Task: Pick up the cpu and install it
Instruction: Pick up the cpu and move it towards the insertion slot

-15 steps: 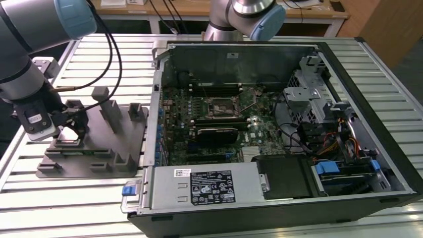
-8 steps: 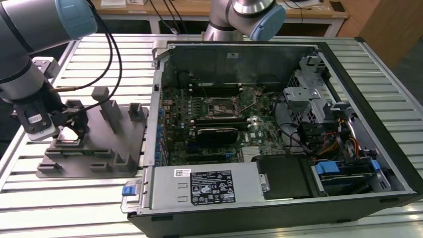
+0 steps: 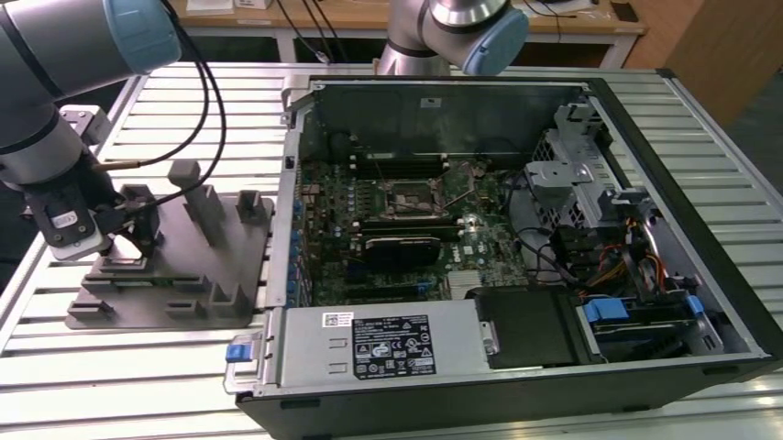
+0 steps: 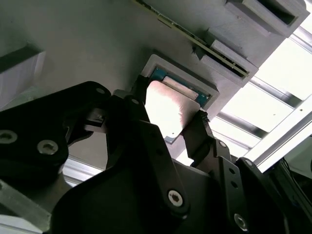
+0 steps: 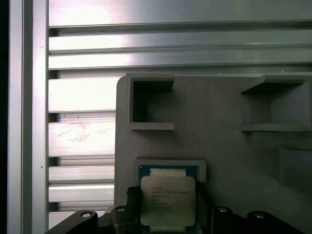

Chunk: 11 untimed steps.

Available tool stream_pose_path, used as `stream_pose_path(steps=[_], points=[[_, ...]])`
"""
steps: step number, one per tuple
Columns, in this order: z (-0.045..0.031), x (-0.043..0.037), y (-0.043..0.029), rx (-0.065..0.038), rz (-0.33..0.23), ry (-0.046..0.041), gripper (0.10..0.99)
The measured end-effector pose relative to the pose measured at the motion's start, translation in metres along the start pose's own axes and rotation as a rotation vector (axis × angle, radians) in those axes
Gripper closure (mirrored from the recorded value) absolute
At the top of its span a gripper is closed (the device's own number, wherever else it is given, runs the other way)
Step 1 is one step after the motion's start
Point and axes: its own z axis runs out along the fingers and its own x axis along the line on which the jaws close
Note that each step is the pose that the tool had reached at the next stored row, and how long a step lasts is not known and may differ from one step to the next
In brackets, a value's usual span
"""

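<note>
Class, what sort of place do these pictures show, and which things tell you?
Probably a robotics lab bench for computer assembly: a robot arm reaches over a slatted metal table beside an opened computer case.

Robotics lab: slatted aluminium bench, opened computer case.

Silver-grey cpu, grey tray, black claw, green motherboard

Silver-grey arm, blue caps, black tool
</note>
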Motion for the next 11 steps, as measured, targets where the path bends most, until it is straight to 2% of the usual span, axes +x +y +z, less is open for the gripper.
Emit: stream_pose_path(steps=[5,11], points=[[-0.0019,0.0,0.0001,0.0,0.0,0.0019,0.541],[-0.0115,0.0001,0.0007,0.0,0.0,0.0019,0.541]])
